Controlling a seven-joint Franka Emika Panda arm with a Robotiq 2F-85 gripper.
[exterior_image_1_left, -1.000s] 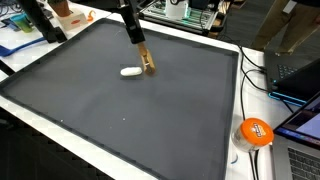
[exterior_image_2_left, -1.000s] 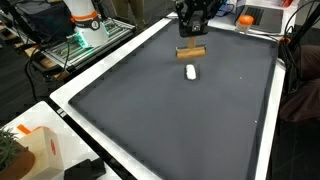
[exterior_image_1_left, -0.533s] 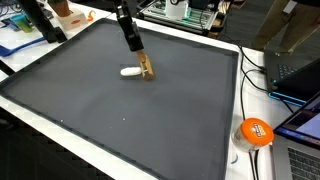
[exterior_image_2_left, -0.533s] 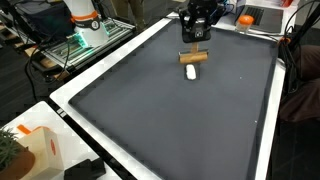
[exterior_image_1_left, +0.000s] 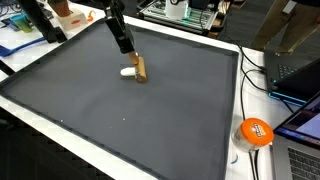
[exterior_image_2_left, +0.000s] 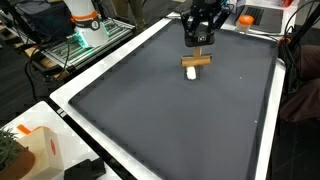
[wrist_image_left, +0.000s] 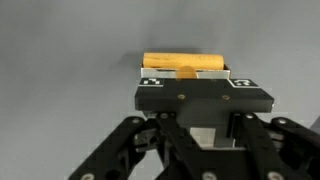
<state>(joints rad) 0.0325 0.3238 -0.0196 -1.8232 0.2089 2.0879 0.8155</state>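
My gripper (exterior_image_1_left: 123, 35) is shut on the handle of a small roller, whose short brown cylinder (exterior_image_1_left: 140, 69) it carries crosswise at its fingertips just above the dark grey mat (exterior_image_1_left: 120, 115). In an exterior view the cylinder (exterior_image_2_left: 196, 62) hangs level under the gripper (exterior_image_2_left: 198, 53). A small white oblong piece (exterior_image_2_left: 192, 73) lies on the mat right beside it; I cannot tell whether they touch. In an exterior view that white piece (exterior_image_1_left: 127, 72) shows at the cylinder's left. The wrist view has the cylinder (wrist_image_left: 185, 64) just past the black gripper (wrist_image_left: 186, 76) body, which hides the fingertips.
A white rim (exterior_image_1_left: 236, 110) borders the mat. An orange round object (exterior_image_1_left: 256, 131), cables and laptops sit off the mat's right side. A white-and-tan box (exterior_image_2_left: 38, 148) stands at a near corner. Equipment crowds the far edge.
The gripper has carried the brown cylinder a little way over the mat and closer to the white piece. It has stayed shut on the roller's handle; the white piece has not moved.
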